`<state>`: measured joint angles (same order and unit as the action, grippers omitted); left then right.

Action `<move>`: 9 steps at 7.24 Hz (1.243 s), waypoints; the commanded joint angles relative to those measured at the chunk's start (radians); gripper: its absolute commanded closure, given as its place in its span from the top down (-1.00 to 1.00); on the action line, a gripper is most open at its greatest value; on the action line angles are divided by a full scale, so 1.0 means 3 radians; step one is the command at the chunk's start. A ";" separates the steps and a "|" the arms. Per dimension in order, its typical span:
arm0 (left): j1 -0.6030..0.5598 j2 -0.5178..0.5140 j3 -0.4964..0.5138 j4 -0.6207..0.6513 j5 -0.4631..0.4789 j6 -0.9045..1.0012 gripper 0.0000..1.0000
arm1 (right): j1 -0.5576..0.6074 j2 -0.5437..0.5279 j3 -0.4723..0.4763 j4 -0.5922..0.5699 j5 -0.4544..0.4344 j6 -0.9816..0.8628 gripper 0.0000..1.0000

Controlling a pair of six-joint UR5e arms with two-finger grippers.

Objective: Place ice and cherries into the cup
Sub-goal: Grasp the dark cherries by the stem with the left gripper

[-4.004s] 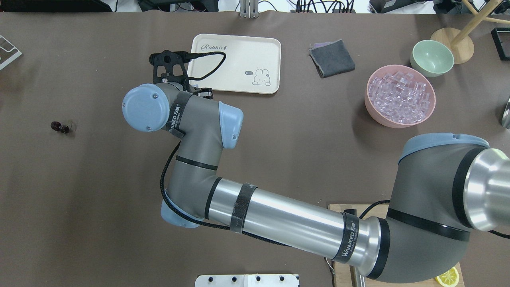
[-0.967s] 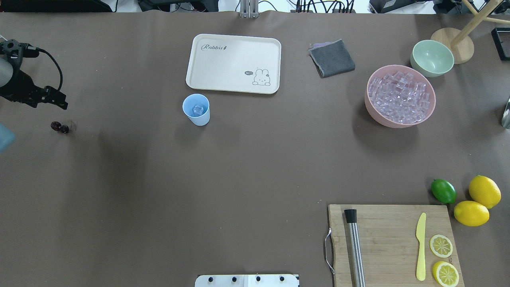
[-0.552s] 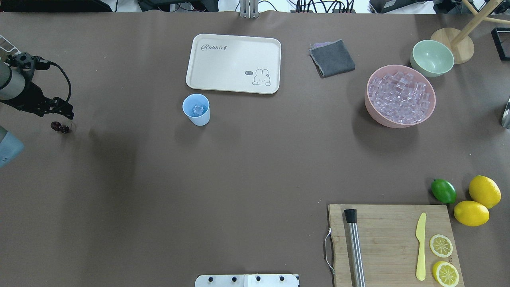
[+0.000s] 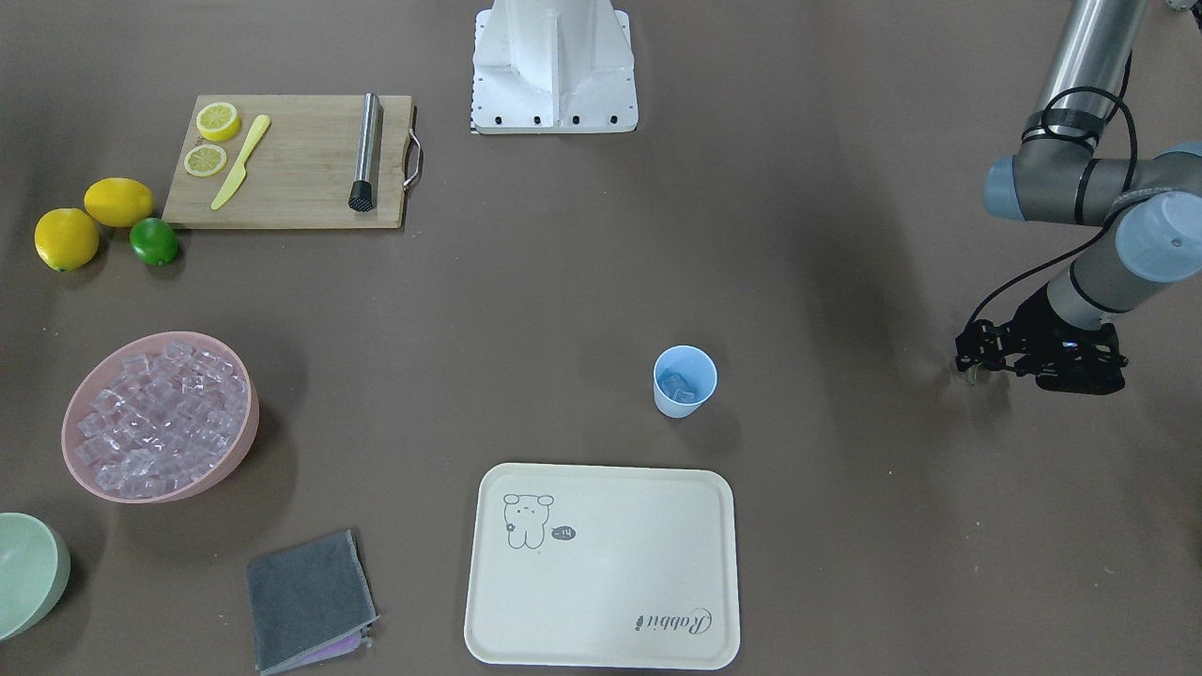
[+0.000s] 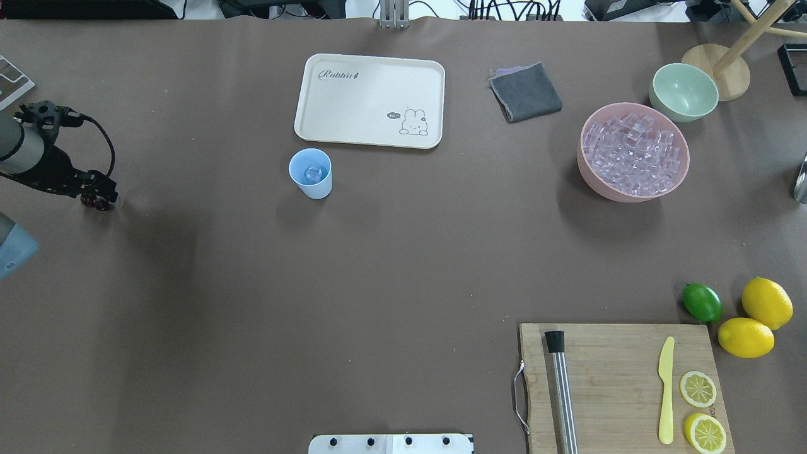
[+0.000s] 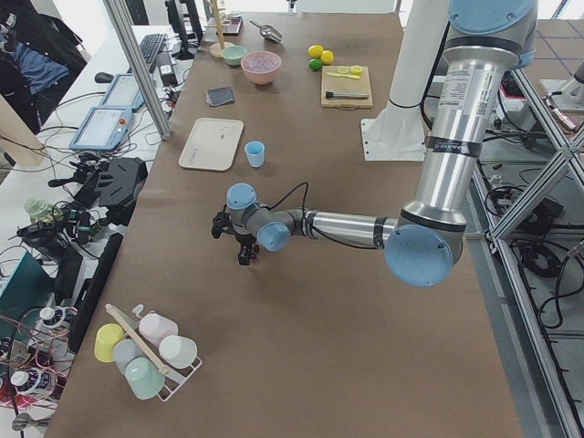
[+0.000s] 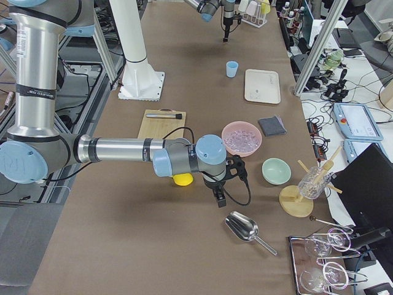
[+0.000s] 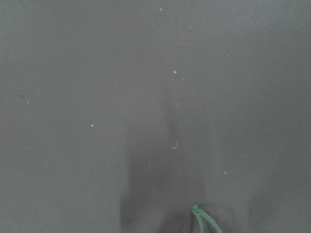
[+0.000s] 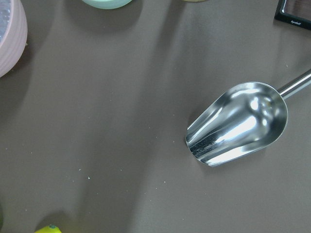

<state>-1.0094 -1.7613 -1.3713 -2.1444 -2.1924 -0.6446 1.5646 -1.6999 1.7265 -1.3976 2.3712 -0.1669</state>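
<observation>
Beneath the left gripper (image 5: pixel 104 192), the cherries (image 5: pixel 95 202) are half hidden.

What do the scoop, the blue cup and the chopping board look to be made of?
The scoop looks like polished metal, probably steel: mirror-like reflections. The cup seems to be plastic: matte light blue, thin-rimmed. The chopping board looks like wood or bamboo: lengthwise grain strips.
</observation>
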 commanded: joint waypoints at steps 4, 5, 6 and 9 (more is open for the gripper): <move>0.0005 -0.0019 -0.0020 0.0005 -0.0009 0.0016 -0.38 | 0.0000 0.0047 0.0018 -0.0015 -0.0019 0.0009 0.98; 0.0005 -0.0030 -0.0026 0.0025 -0.0024 0.0016 -0.38 | 0.0000 0.0062 0.0018 -0.0030 -0.0014 0.0009 0.98; -0.0010 -0.0045 -0.0026 0.0040 -0.0040 0.0026 -0.38 | 0.0000 0.0067 0.0018 -0.0030 -0.0014 0.0009 0.98; -0.0285 -0.0634 -0.0031 0.0894 -0.0177 0.0037 -0.38 | 0.0000 0.0072 0.0023 -0.0030 -0.0009 0.0009 0.98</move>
<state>-1.0573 -1.8506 -1.3785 -2.0254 -2.2217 -0.6346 1.5647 -1.6797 1.7324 -1.4066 2.3673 -0.1641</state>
